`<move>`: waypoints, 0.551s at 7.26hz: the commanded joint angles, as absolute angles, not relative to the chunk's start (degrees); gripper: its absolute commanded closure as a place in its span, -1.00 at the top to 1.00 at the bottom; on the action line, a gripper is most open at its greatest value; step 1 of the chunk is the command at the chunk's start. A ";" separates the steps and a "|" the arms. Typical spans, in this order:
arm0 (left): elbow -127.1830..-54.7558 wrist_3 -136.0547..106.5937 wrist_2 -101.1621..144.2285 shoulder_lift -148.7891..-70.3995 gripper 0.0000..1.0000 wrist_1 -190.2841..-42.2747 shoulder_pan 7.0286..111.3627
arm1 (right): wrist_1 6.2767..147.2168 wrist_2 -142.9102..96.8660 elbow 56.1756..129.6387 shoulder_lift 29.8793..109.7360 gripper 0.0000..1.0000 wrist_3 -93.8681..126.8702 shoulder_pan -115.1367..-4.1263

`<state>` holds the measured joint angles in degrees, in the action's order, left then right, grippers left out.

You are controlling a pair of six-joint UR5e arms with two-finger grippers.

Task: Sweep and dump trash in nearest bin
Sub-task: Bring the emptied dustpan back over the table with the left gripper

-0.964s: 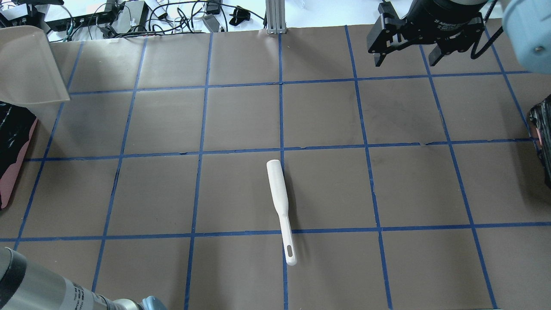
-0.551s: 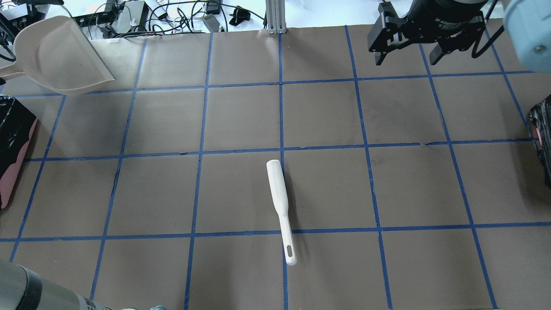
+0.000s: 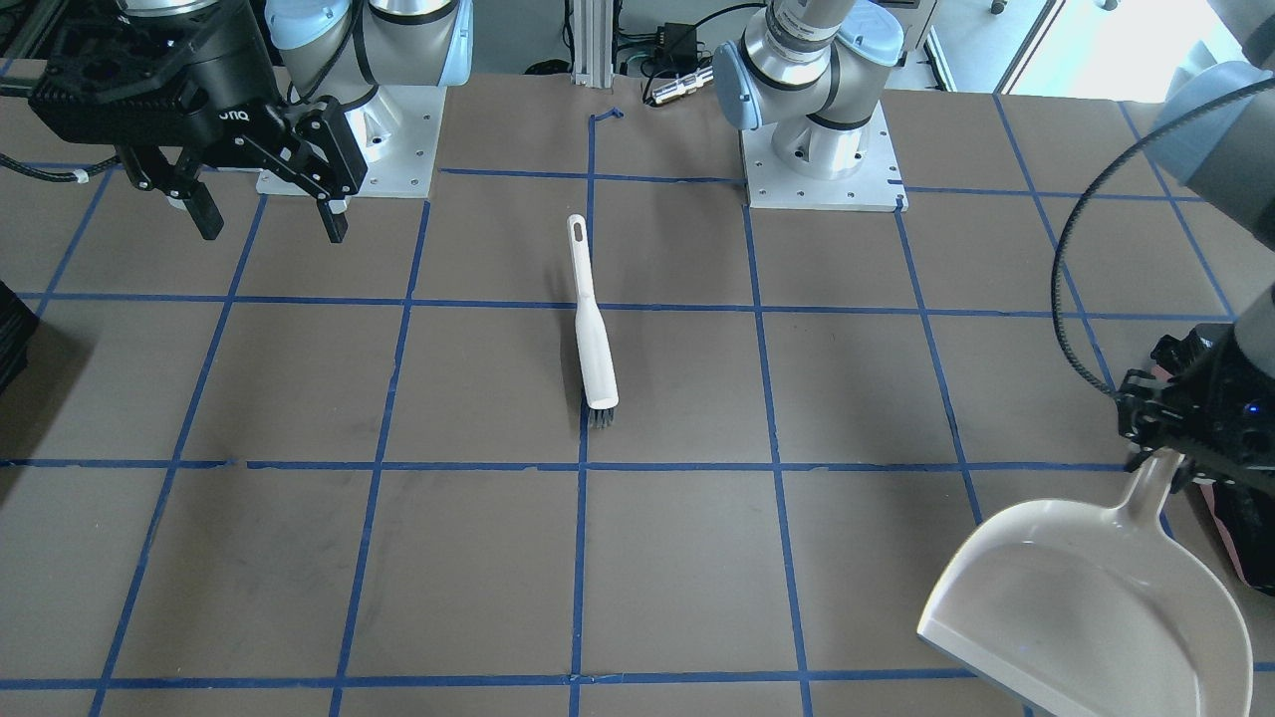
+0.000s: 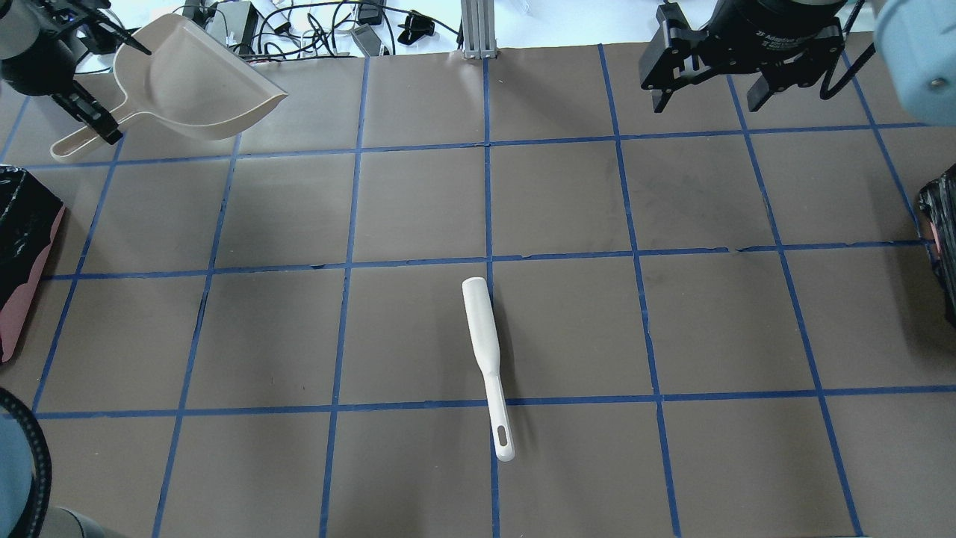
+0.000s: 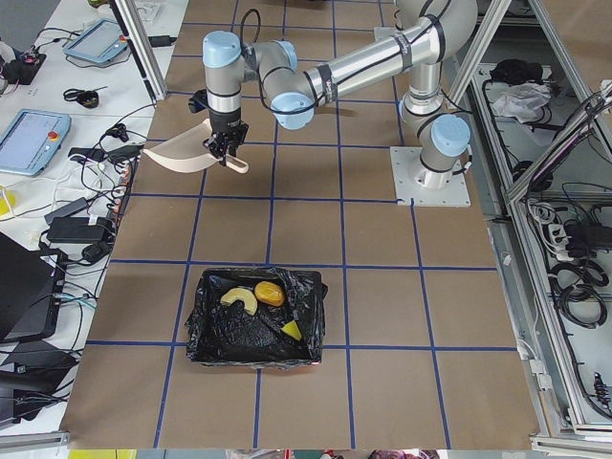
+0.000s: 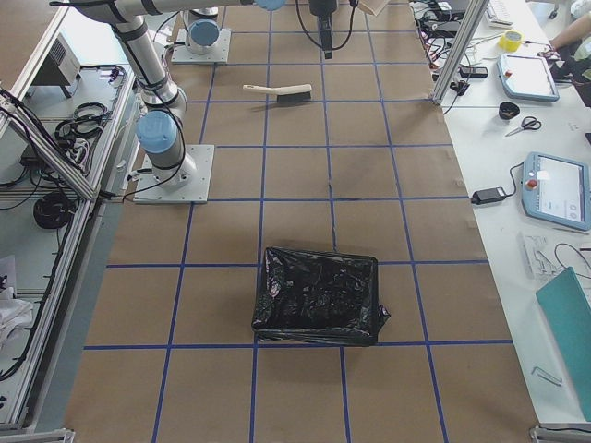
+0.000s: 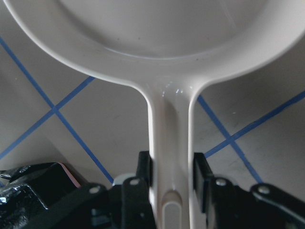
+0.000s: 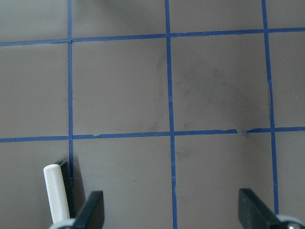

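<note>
My left gripper (image 4: 89, 123) is shut on the handle of a beige dustpan (image 4: 194, 82) and holds it above the table's far left corner. The pan (image 3: 1096, 607) looks empty, and its handle (image 7: 169, 138) sits between my fingers (image 7: 202, 174). The bin (image 5: 253, 330), pink-sided with a black bag, stands at the table's left end (image 4: 22, 246). The trash (image 5: 258, 296), yellow and orange pieces, lies inside it. My right gripper (image 4: 706, 104) is open and empty above the far right; it also shows in the front view (image 3: 274, 231).
A white brush (image 4: 485, 359) lies flat near the table's middle, handle toward the robot; its head shows in the right wrist view (image 8: 57, 191). A second black-bagged bin (image 6: 319, 295) stands at the right end (image 4: 942, 239). Cables and boxes lie beyond the far edge.
My left gripper has carried the dustpan away from over the left bin, rightward, turning it level. The right arm and the brush have not moved.
</note>
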<state>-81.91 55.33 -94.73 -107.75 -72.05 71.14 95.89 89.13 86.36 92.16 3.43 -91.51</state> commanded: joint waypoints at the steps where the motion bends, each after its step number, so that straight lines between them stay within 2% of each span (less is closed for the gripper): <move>1: -81.65 39.18 -94.92 -108.10 -1.00 -74.18 80.11 | 95.80 89.30 86.31 92.20 1.00 3.51 -91.50; 4: -81.74 27.81 -92.39 -109.94 -1.00 -78.48 86.73 | 95.80 89.30 86.31 92.20 1.00 3.43 -91.49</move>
